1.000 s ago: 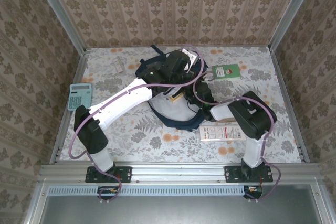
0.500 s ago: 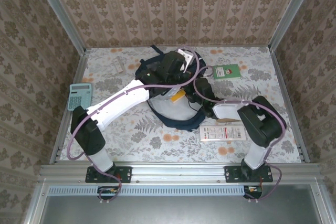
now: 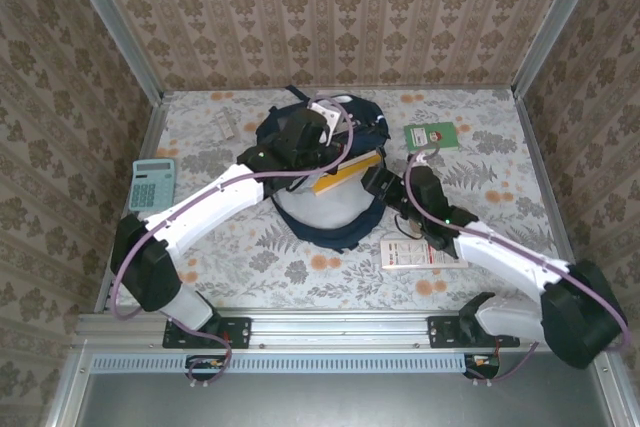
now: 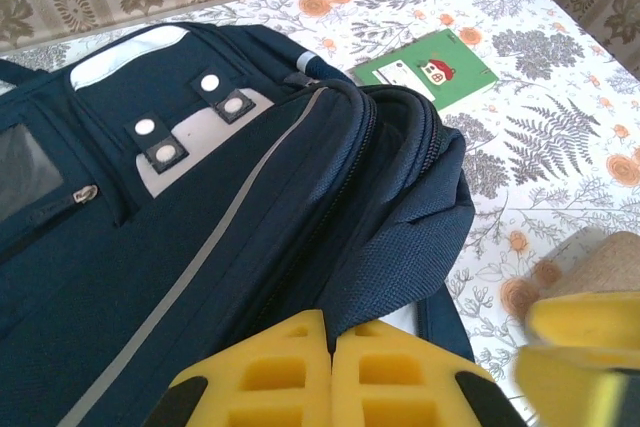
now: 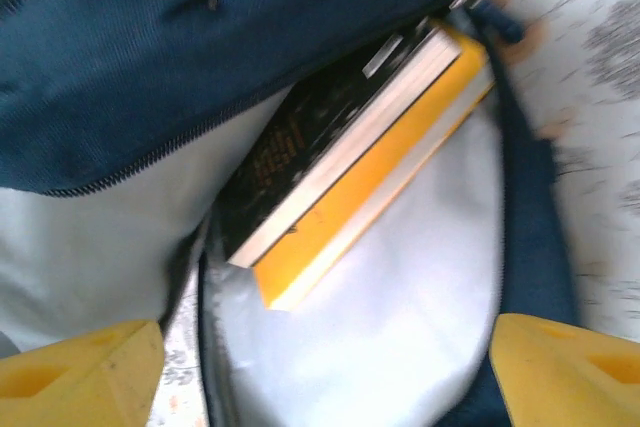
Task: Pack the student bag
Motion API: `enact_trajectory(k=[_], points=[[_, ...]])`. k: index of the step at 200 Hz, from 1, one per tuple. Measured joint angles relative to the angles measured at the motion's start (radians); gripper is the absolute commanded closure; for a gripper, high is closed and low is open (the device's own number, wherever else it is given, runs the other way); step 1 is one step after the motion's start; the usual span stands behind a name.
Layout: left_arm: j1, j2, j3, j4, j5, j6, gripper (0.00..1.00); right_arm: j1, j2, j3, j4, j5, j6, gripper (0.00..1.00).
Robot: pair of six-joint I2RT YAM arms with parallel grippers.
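The student bag (image 3: 322, 209), navy blue with pale grey lining, lies at the table's middle with its main compartment held open. My left gripper (image 3: 316, 129) is shut on the edge of the bag's navy top flap (image 4: 410, 237), its yellow fingers (image 4: 280, 367) pressed together over the fabric. Inside the opening a black book (image 5: 290, 147) rests on a yellow book (image 5: 385, 182), both leaning on the lining (image 5: 400, 327). My right gripper (image 5: 325, 357) hangs open just in front of the books, touching neither; in the top view this right gripper (image 3: 374, 181) is at the bag's right edge.
A green booklet (image 3: 431, 136) lies right of the bag, also visible as the green booklet (image 4: 425, 69). A white flat box (image 3: 422, 252) lies under the right arm. A blue calculator (image 3: 152, 183) sits at the left edge, a small pale item (image 3: 228, 124) at the back left.
My right gripper opened and let go of the books, which now lie in the bag, and it drew back a little. The left gripper shifted slightly left, still holding the flap.
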Motion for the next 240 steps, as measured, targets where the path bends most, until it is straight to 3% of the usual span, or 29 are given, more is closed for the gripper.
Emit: enact_trajectory(k=[38,61,79,89,161,240], points=[[0.000,-0.035,-0.079,0.048,0.012,-0.020,1.00,-0.050,-0.060,0.018,-0.126,0.097,-0.094,0.16],[0.000,-0.060,-0.129,0.091,0.030,-0.035,1.00,-0.108,0.027,0.077,-0.165,0.126,-0.156,0.33],[0.000,-0.072,-0.158,0.113,0.046,-0.043,1.00,-0.153,0.137,0.143,-0.159,0.139,-0.196,0.56],[0.000,-0.073,-0.169,0.129,0.051,-0.047,1.00,-0.179,0.211,0.185,-0.157,0.146,-0.222,0.62],[-0.005,-0.074,-0.220,0.189,0.082,-0.064,1.00,-0.331,0.692,0.570,-0.190,0.149,-0.275,0.64],[0.013,-0.055,-0.143,0.177,0.084,-0.064,1.00,-0.404,0.999,0.891,-0.343,0.115,-0.278,0.62]])
